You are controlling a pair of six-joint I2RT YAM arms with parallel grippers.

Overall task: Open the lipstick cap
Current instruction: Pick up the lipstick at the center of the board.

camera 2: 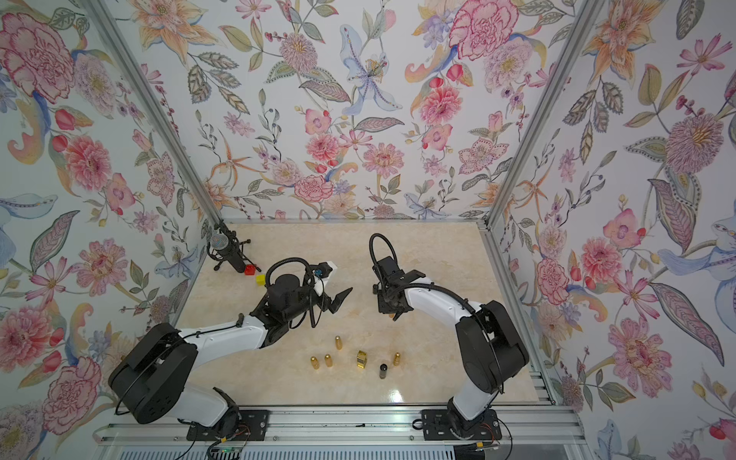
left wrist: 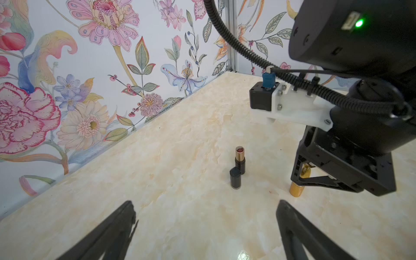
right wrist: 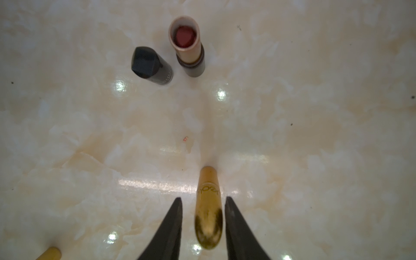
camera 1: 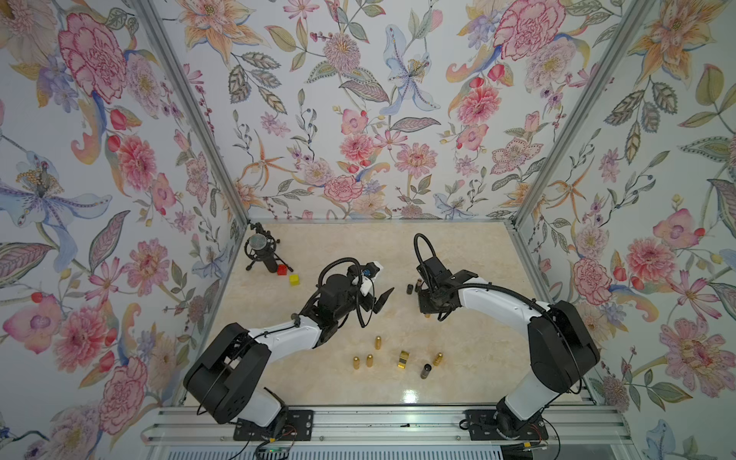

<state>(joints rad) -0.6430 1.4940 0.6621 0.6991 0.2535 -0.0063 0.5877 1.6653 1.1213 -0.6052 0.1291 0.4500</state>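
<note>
Our right gripper point(right wrist: 203, 198) stands straight over the gold lipstick point(right wrist: 208, 213), one finger on each side of its upper part. The jaws are drawn in narrow. A sliver of table point(right wrist: 315, 135) shows between each finger and the gold wall, so we judge them not clamped on it.

The lipstick stands upright on its flat base near the middle of the table, rounded end up. Its long axis is vertical, in line with the gripper above.

Our left gripper point(left wrist: 206, 202) hangs wide open and empty over bare table. From it the lipstick lies to the right and a little nearer, well apart. The right arm is plainly the closer one.

We judge the coming move turns on that vertical axis. One pair of jaws must fix the body low down while the other draws the cap straight up. The left fingers would have to come in from the left, under the right ones, where little of the tube is free.

Just beyond the right gripper, slightly left, a dark lipstick tube point(right wrist: 191, 58) stands open with its red stick sunk inside. Its black cap point(right wrist: 149, 65) stands just beside it. We see no tray or box.

Toward the near edge more gold lipsticks point(camera 1: 377, 341) stand in a loose row. In the far left corner stands a microphone point(camera 1: 259, 247).
</note>
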